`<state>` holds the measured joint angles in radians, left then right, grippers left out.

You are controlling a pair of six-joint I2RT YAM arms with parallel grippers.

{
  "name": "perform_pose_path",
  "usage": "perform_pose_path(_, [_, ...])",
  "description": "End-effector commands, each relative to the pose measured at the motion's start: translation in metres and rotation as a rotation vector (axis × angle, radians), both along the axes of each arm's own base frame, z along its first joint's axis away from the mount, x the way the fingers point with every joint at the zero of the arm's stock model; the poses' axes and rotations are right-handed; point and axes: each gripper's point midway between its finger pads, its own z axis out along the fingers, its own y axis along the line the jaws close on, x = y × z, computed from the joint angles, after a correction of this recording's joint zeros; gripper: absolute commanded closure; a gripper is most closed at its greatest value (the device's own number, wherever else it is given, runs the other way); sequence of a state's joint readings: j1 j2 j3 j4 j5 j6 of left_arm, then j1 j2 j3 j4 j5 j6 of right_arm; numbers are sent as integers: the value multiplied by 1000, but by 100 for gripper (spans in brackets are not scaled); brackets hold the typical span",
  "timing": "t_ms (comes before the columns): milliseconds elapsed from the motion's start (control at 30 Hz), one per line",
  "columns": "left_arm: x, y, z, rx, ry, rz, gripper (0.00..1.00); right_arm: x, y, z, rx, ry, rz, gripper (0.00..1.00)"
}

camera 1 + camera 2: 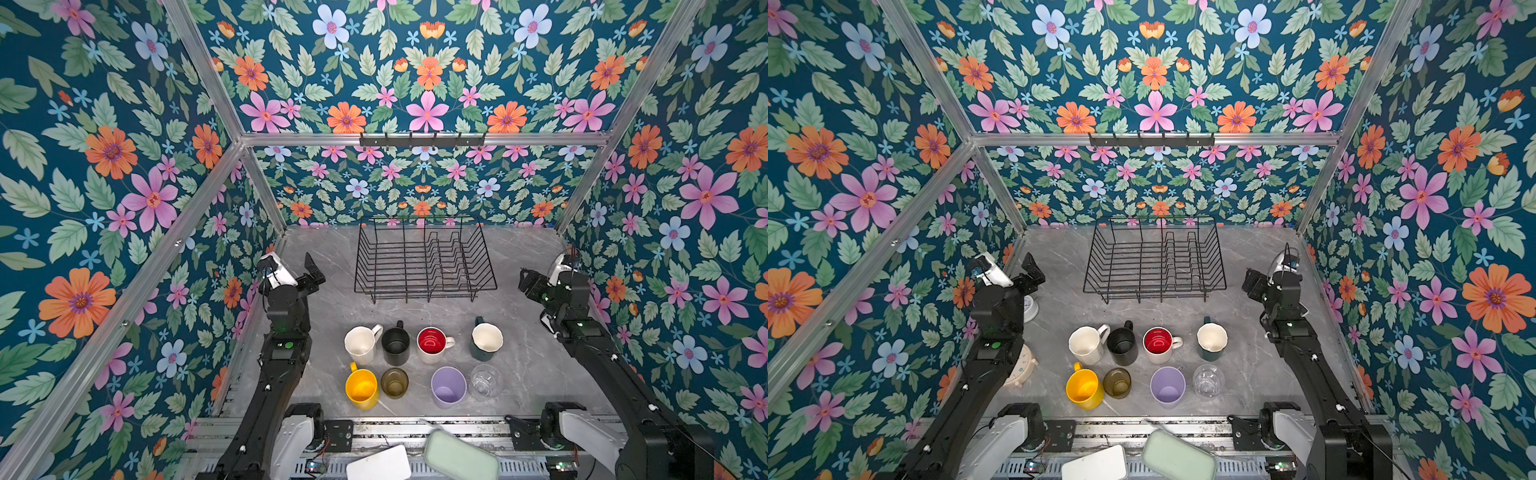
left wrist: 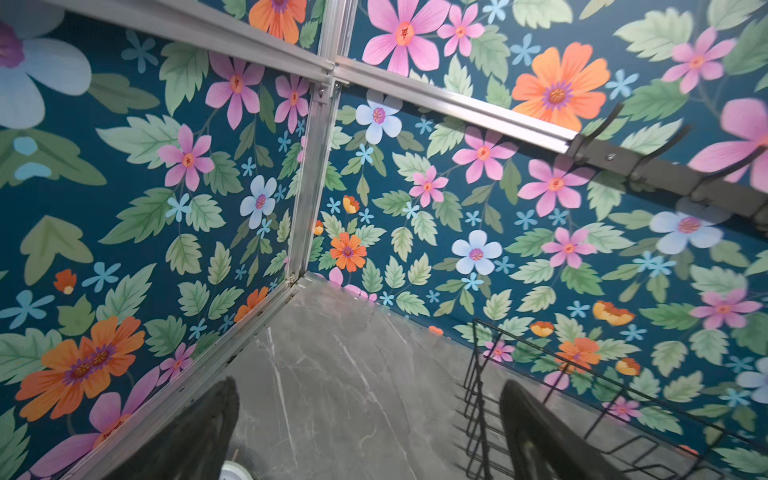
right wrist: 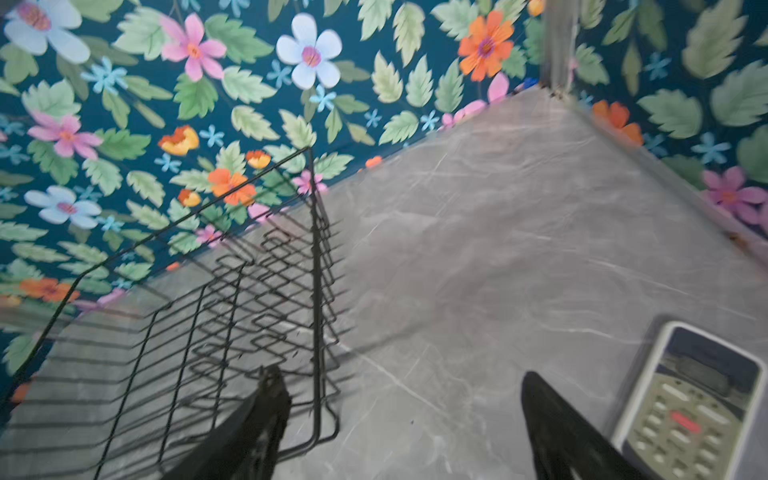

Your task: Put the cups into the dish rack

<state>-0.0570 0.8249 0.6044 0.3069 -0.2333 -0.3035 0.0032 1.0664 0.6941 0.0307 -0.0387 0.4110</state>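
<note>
Marble tabletop (image 3: 498, 249); blurred dish rack (image 3: 316, 291) runs off frame

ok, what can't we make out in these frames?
- White clock and cream clock: mostly behind the left arm in a top view.
- Remote: right wrist view, blurred, cut by the frame edge; labels unreadable.
- Mint-green object: cut by the bottom edge in both top views; unidentifiable.

We see a black dish rack (image 1: 424, 257) on the grey, white-veined bench (image 1: 523, 340). Our cups: white mug (image 1: 360, 345), black mug (image 1: 395, 347), red-inside white mug (image 1: 432, 344), cream-inside teal mug (image 1: 486, 341), yellow mug (image 1: 361, 389), olive glass (image 1: 394, 383), lilac tumbler (image 1: 448, 386), clear glass (image 1: 485, 380). Walls (image 1: 124, 174): pink, orange, pale-blue flowers on teal.
</note>
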Motion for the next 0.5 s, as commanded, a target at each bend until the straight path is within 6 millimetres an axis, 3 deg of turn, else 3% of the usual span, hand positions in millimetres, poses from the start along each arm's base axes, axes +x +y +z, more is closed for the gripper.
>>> perform_pose_path(0, [-7, -11, -18, 57, 138, -75, 0, -3, 23, -12, 23, 129, 143, 21])
perform_pose_path(100, [-8, -17, -16, 85, 146, -111, 0, 2, 29, -16, 7, 215, 195, 27])
perform_pose_path(233, [-6, -29, -33, 49, 189, -182, 1, 8, 41, -20, 9, 280, 285, 33])
perform_pose_path(333, [-8, -44, -29, 56, 181, -268, 1, 12, 50, -25, 23, 322, 329, 37])
perform_pose_path(467, [-8, -44, -28, 57, 179, -270, 1, 18, 68, -32, -14, 347, 383, 41])
